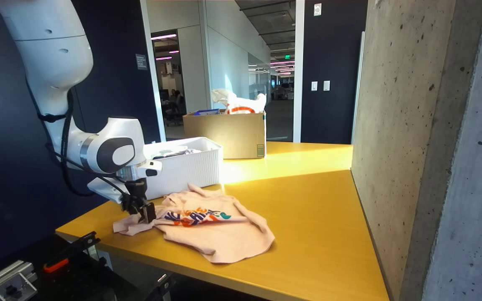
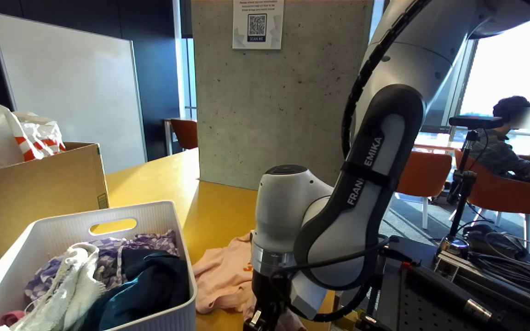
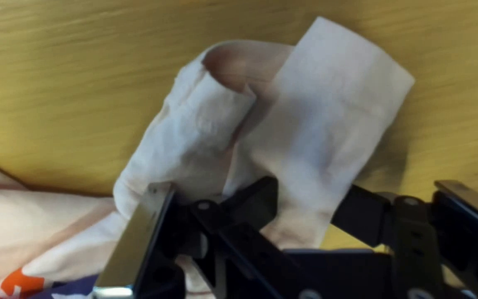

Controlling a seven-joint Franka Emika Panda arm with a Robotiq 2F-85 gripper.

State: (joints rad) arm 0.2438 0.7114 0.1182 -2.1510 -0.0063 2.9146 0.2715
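Tool (image 3: pixel 307 207), jaws parted, one end of a pink garment (image 1: pixel 224 241) between them. The garment lies on the bench (image 1: pixel 316 225).

Light: strong daylight glares on flat yellow tabletop (image 1: pixel 299 209), sharp-edged shadow falls nearer | Exposure: large glass window (image 2: pixel 504 69) blown white, dark navy wall panels (image 1: pixel 115 92) dim | Wrist view: soft, blurred, faint shadow beside crumpled pale-pink cloth garment (image 3: pixel 326 108)

Decent open lane over the yellow table (image 1: pixel 316 217) between the pink shirt (image 1: pixel 224 246) and the concrete pillar (image 1: pixel 400 125), but the white bin (image 1: pixel 186 173) stands pretty near the gripper (image 3: pixel 309 208), so no low pass there.
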